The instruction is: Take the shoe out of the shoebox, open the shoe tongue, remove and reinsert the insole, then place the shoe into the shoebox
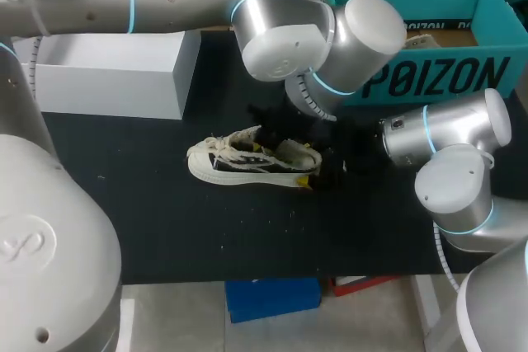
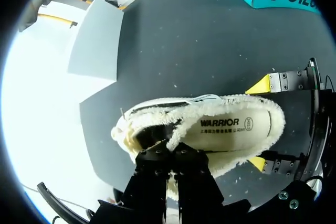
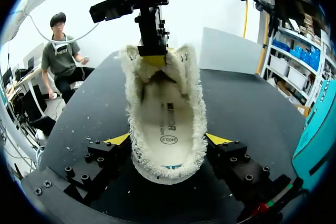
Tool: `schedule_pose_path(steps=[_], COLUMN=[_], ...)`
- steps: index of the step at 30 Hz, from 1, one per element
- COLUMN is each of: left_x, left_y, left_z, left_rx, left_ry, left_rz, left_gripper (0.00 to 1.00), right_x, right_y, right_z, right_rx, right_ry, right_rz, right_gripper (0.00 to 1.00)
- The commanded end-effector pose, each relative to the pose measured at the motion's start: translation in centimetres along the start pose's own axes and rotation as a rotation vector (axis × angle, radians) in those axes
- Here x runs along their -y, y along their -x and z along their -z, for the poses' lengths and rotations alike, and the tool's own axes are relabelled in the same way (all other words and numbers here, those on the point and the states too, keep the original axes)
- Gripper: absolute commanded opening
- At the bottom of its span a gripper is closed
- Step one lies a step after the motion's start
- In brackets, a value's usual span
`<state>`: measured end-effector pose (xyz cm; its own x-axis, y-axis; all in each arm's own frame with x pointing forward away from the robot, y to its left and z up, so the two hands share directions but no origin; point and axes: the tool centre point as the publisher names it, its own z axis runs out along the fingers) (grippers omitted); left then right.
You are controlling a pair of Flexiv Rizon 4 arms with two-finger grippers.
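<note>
A cream fleece-lined shoe (image 1: 247,158) lies on its sole on the black table (image 1: 165,228), toe toward the left. My left gripper (image 2: 173,149) comes down from above and is shut on the shoe tongue (image 3: 154,69) at the front of the opening. The insole (image 2: 236,124) lies flat inside the shoe. My right gripper (image 3: 167,140) straddles the heel, its yellow fingertips (image 3: 217,139) pressed against both fleecy sides. The teal shoebox (image 1: 429,80) stands open at the back right.
A grey-white box (image 1: 115,72) stands at the back left of the table. The left arm's big joints (image 1: 330,39) hang over the space between the shoe and the shoebox. Bare table lies in front of the shoe.
</note>
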<state>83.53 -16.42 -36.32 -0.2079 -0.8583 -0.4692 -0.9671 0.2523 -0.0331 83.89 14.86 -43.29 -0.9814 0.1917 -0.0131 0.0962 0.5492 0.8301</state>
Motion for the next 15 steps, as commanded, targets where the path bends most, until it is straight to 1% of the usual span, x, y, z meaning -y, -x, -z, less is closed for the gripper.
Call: schedule_pose_path(steps=[1, 8, 12, 15], left_x=[0.0, 0.9, 1.2, 1.1], left_y=[0.3, 0.6, 0.6, 0.9], left_z=[1.0, 2.9, 3.4, 3.6], left_rx=[-0.006, -0.013, -0.015, -0.012], left_ry=[-0.026, -0.081, -0.101, -0.108], left_rz=[0.006, 0.017, 0.015, 0.016], left_gripper=[0.0, 0.0, 0.0, 0.0], right_x=[0.2, 0.2, 0.2, 0.2], right_y=[-0.1, -0.1, -0.1, -0.1], right_z=[-0.3, -0.3, -0.3, -0.3], right_rx=[0.003, 0.003, 0.003, 0.003], right_ry=[0.0, 0.0, 0.0, 0.0], right_rz=[-0.001, -0.001, -0.001, -0.001], right_gripper=[0.0, 0.0, 0.0, 0.0])
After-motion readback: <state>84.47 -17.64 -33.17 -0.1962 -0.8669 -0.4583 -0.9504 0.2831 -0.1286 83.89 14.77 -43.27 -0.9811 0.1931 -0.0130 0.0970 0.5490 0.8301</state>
